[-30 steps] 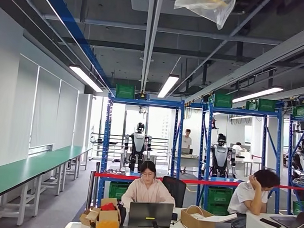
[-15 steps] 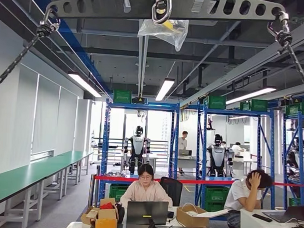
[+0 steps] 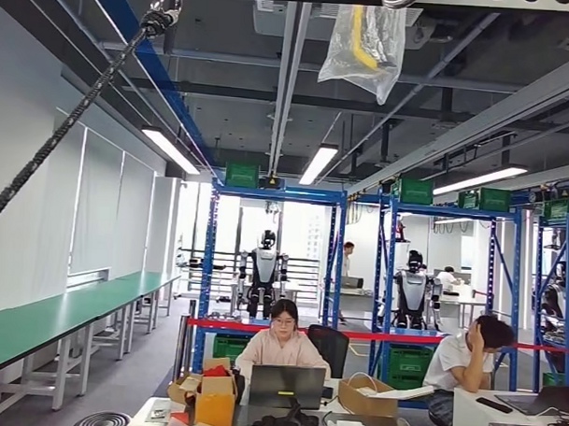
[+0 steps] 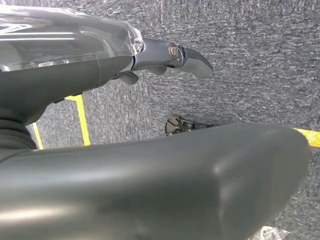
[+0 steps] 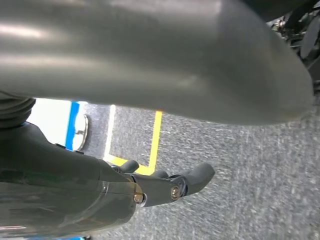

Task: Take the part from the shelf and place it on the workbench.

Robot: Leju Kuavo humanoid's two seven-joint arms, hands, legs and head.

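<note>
Since half a second ago the head view has swung, a camera move, not the room's. Blue shelves stand far ahead; no part can be made out on them. Green benches line the left wall. Both arms hang over grey floor: left hand and right hand empty, fingers loosely apart.

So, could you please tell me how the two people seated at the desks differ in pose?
The person behind the laptop sits upright facing the camera; the person on the right leans forward, head propped on one hand. The first wears a pinkish top, the second white. Both sit at desks before the blue racks.
</note>
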